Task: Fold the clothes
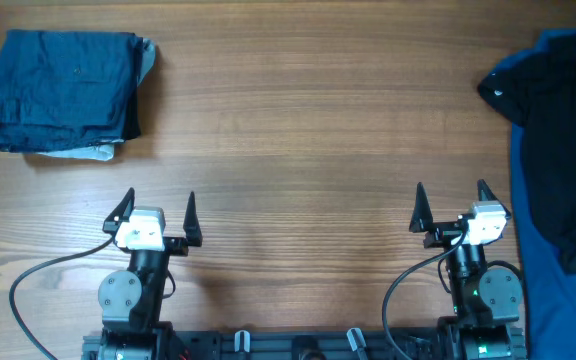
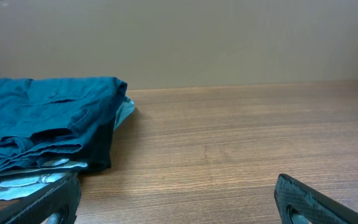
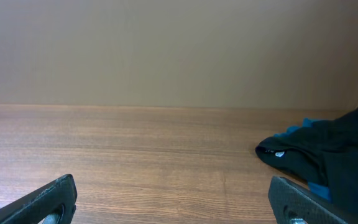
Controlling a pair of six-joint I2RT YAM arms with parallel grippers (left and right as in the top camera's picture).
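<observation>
Left gripper (image 1: pixel 159 200) and right gripper (image 1: pixel 451 190) gape wide and empty at the bottom; the loose heap of clothes (image 1: pixel 558 150) at the right edge looks soft, limp, light, so pinch a hem or corner. Upper left lie the folded shorts (image 1: pixel 63 90).

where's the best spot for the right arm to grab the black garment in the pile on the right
Grip the black garment by the rounded lobe that juts left onto the table, probably coming down from its left with the open right gripper. The lobe's tip lies past the blue cloth, so one piece should lift alone.
</observation>
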